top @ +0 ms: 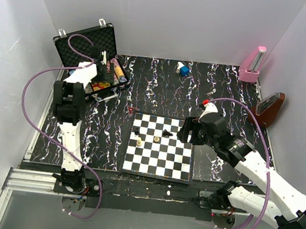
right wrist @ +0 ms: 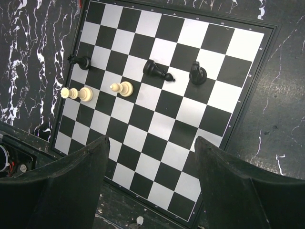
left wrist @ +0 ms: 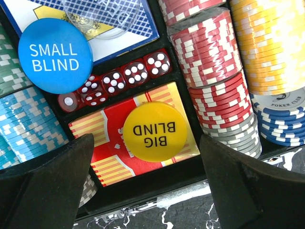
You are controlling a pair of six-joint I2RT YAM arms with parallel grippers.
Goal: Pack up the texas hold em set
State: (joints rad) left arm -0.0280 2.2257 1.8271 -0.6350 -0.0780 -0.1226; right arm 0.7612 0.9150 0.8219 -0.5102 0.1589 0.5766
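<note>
The black case (top: pixel 86 43) of the texas hold em set stands open at the back left, its foam-lined lid upright. My left gripper (top: pixel 102 67) hovers over its tray, open (left wrist: pixel 147 139) and holding nothing. Below it, the yellow "BIG BLIND" disc (left wrist: pixel 155 131) lies on the red-yellow card box (left wrist: pixel 102 138). A blue "SMALL BLIND" disc (left wrist: pixel 55 55) lies beside red dice (left wrist: pixel 119 81). Red chips (left wrist: pixel 209 52) and yellow chips (left wrist: pixel 269 43) fill the rows to the right. My right gripper (top: pixel 187 132) hangs open (right wrist: pixel 151 140) over the chessboard's edge, empty.
The chessboard (top: pixel 160 146) lies at centre front with a few black and white pieces (right wrist: pixel 157 71) on it. A pink metronome (top: pixel 252 65) and a brown one (top: pixel 270 108) stand at the right. A small blue-and-white object (top: pixel 183 69) sits at the back.
</note>
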